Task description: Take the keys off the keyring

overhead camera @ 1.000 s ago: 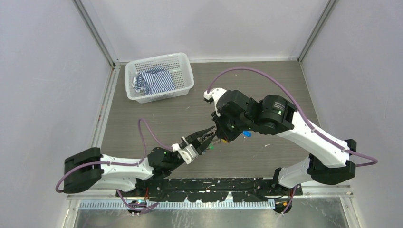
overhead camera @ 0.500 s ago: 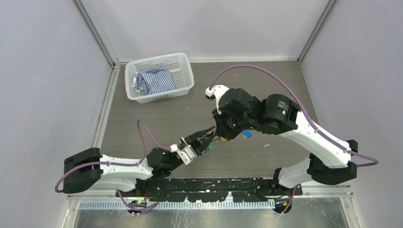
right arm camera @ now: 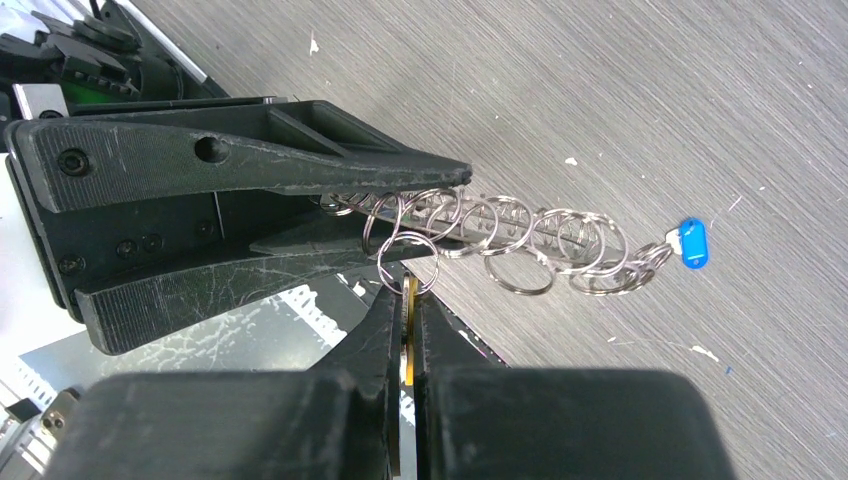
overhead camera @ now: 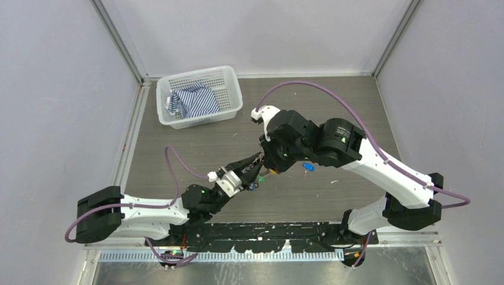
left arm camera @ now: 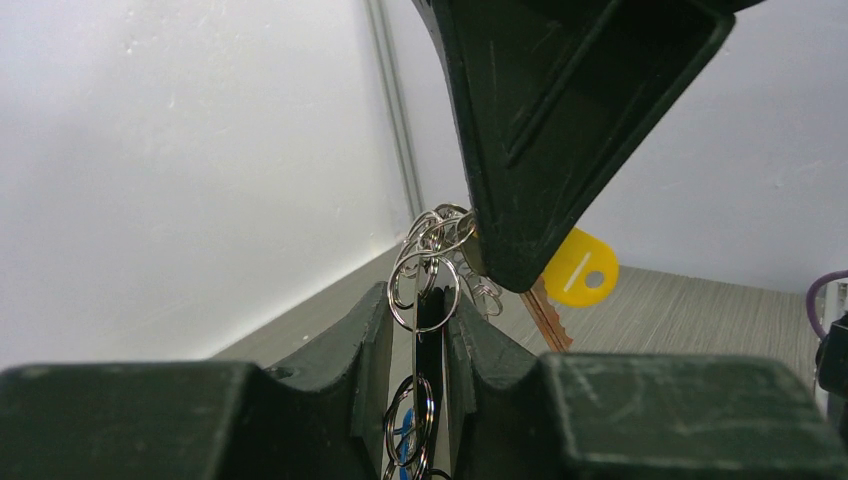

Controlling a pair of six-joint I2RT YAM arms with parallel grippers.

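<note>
The keyring (right arm camera: 500,235) shows as a row of small silvery split rings strung between the two grippers, above the table. My left gripper (overhead camera: 254,164) is shut on the ring's thin metal band (left arm camera: 418,330); small rings and a blue tag (left arm camera: 405,425) hang between its fingers. My right gripper (overhead camera: 268,168) is shut on a yellow-headed key (right arm camera: 410,300) that hangs from one small ring. That key's yellow head (left arm camera: 580,268) shows behind the right finger (left arm camera: 540,130). A blue tag (right arm camera: 692,243) shows at the row's far end; I cannot tell whether it is attached.
A white mesh basket (overhead camera: 229,77) with a striped blue cloth (overhead camera: 193,101) stands at the back left. A blue tag (overhead camera: 307,167) lies on the table under the right arm. Small white scraps dot the grey table (overhead camera: 333,181).
Both grippers have moved a little left and away from the near edge, still joined at the keyring. The left arm has stretched further out.
</note>
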